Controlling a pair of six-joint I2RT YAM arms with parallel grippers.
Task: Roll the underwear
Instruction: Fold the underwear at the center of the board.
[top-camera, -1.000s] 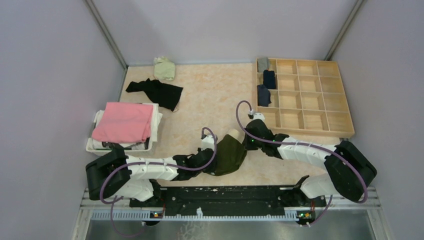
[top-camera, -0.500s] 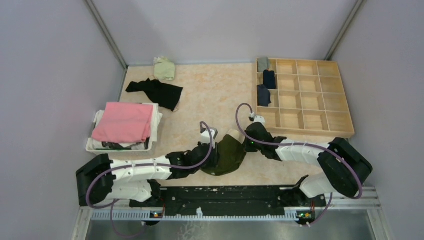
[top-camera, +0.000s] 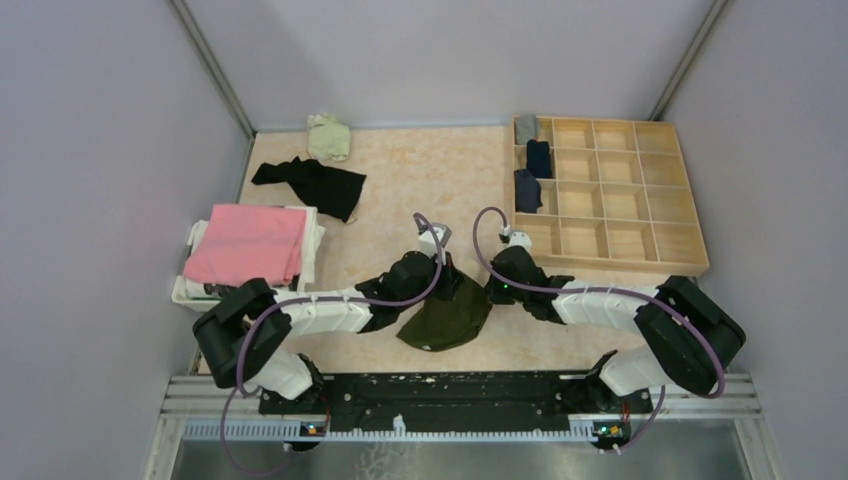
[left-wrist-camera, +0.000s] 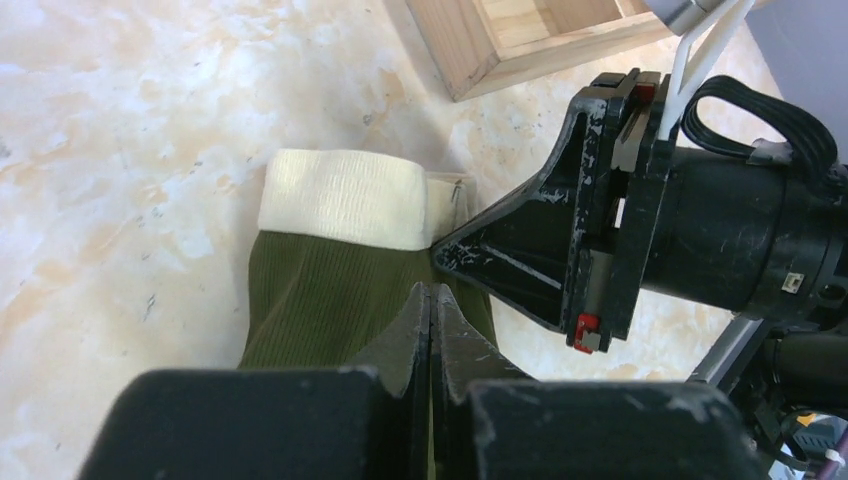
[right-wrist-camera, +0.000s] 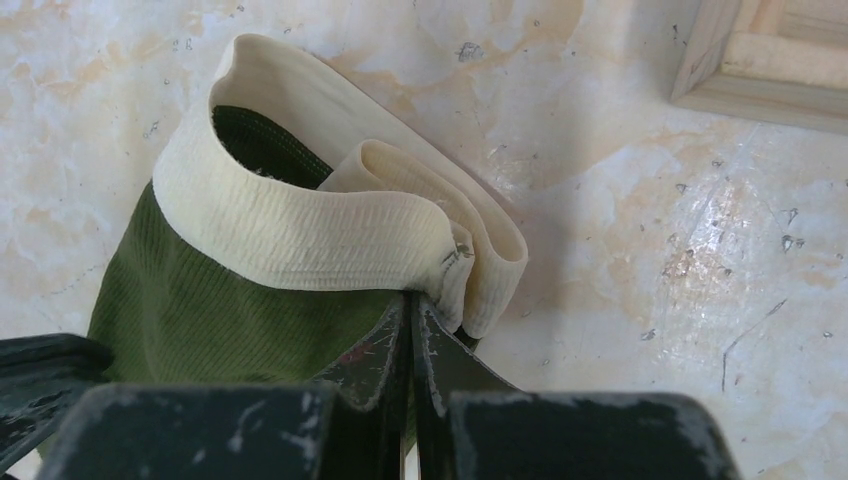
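Marbled beige table (top-camera: 420, 180) fills the space between lilac walls, and near its front edge, between the two arms, lies the olive underwear (top-camera: 445, 320) we judge to be the piece in hand. Its cream waistband (right-wrist-camera: 300, 230) points toward the wooden compartment tray (top-camera: 690, 250), which sits well apart on the right with three rolled pieces (top-camera: 539, 157) in its leftmost column. The right end effector (right-wrist-camera: 410, 305) has its fingers pressed together at the band's right corner, where the elastic puckers, so we read it as pinching that corner. The left end effector (left-wrist-camera: 430, 300) is also pressed together, its tips raised above the olive cloth just below the band; we cannot tell whether any fold is caught between them. We take this as the start of the roll: both arms are set at the waistband end and no roll has formed, since the body of the garment lies flat toward the arm bases. The next move, as we see it, calls for turning the band over onto the olive fabric evenly from both sides and keeping it tight, because the soft cloth could slump or skew. A dark garment (top-camera: 315, 183) and a pale green one (top-camera: 328, 137) wait at the far left
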